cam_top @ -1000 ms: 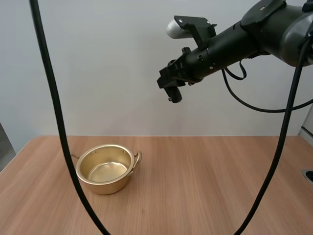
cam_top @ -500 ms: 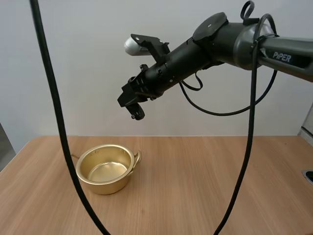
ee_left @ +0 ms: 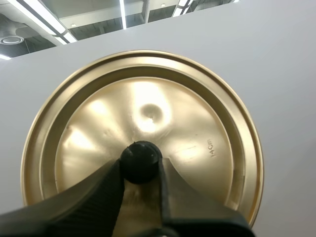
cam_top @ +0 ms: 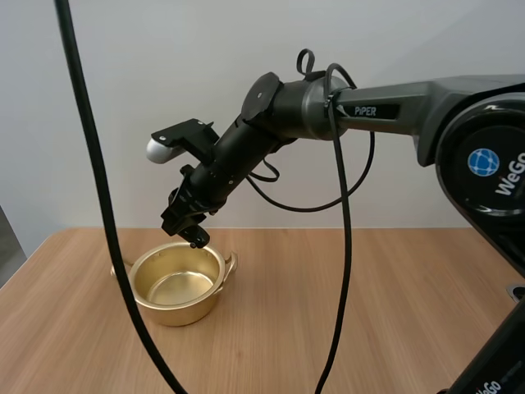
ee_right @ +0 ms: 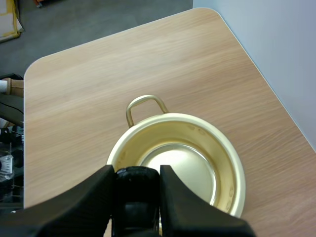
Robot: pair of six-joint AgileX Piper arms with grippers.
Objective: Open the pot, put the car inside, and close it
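An open golden pot (cam_top: 184, 310) stands on the left part of the wooden table, its inside bare. My right gripper (cam_top: 195, 236) hangs just above the pot's far rim. In the right wrist view the right gripper (ee_right: 137, 183) pinches a small black thing (ee_right: 136, 197), the car as far as I can tell, over the edge of the pot (ee_right: 217, 136). In the left wrist view my left gripper (ee_left: 140, 170) is shut on the black knob (ee_left: 140, 160) of the golden lid (ee_left: 197, 128), which is held up in the air, off the pot.
The wooden table (cam_top: 353, 312) has bare room to the right of the pot and in front of it. The pot has two loop handles, one (ee_right: 144, 102) toward the table's rounded corner. A plain wall stands behind the table.
My right arm has swung from high at the right to the left and down, bringing its gripper just above the pot. The pot has not moved.
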